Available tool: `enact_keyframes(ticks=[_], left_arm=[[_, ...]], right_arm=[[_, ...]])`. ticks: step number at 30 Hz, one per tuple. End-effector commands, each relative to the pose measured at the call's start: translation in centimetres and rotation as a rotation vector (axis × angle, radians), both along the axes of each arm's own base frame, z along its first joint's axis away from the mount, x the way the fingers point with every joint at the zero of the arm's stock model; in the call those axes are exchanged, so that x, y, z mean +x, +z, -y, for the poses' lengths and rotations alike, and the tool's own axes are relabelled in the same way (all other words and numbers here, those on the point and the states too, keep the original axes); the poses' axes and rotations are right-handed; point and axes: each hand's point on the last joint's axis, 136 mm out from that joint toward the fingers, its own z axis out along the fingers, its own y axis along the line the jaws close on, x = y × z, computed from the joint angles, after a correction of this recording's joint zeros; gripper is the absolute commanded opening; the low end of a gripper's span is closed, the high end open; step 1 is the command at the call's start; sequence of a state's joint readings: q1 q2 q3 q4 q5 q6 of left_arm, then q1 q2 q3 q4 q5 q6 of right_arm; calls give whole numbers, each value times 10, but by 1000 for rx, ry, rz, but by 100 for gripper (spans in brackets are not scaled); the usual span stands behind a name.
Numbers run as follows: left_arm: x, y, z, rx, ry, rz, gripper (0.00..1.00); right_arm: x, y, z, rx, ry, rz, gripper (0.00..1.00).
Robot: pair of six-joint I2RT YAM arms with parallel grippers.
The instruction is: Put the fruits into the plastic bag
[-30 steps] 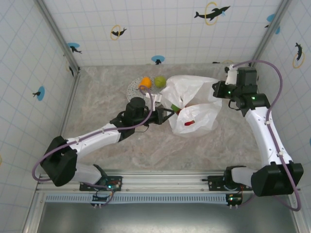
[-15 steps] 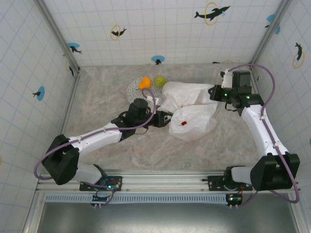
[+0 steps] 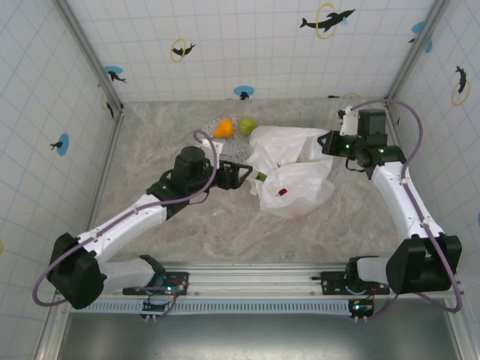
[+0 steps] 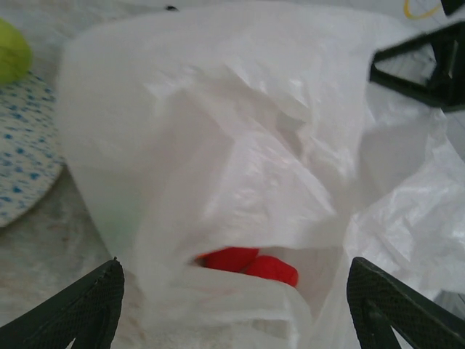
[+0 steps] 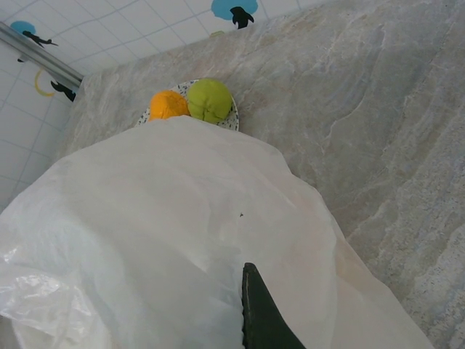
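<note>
"Are all the fruits in the plastic bag (image 3: 296, 180) yet?"

"Not all. A red fruit (image 4: 247, 263) lies inside it, in the middle of the frame. An orange fruit (image 3: 223, 128) and a green fruit (image 3: 247, 125) sit on the plate (image 3: 204, 141), upper middle."

"And the hands?"

"The left gripper (image 3: 246, 174) is spread wide and holds nothing, just beside the bag's mouth. The right gripper (image 3: 328, 142) is pinched tight on the bag's upper right edge."
</note>
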State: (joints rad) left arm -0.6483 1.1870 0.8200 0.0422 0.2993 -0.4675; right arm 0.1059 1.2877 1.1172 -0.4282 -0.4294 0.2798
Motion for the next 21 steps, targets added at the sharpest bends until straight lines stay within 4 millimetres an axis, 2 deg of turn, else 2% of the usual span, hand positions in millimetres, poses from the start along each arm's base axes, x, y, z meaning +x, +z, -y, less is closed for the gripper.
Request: enact_keyframes(ticks=[1,7,9,10,11,14,21], left_arm=[[32,16,-32,42,154,68,83],[94,-8,-78,197,369,70,87],[110,-29,-88,293,392,65,89],[121,-21,-89,308,404,92,90],[129,-26,-91,375,389,125,91],[150,-48,-90,498,354,157,97],[194,-96,-78,723,247,177,98]], right_arm=[[1,-7,-5,17,16,-5,0],[3,-2,-8,27,26,5,0],[3,-1,-8,26,28,7,0],[4,0,-8,25,28,9,0],[4,0,-7,24,28,8,0],[5,-1,-8,23,32,6,0],[9,-5,-9,24,36,-5,0]])
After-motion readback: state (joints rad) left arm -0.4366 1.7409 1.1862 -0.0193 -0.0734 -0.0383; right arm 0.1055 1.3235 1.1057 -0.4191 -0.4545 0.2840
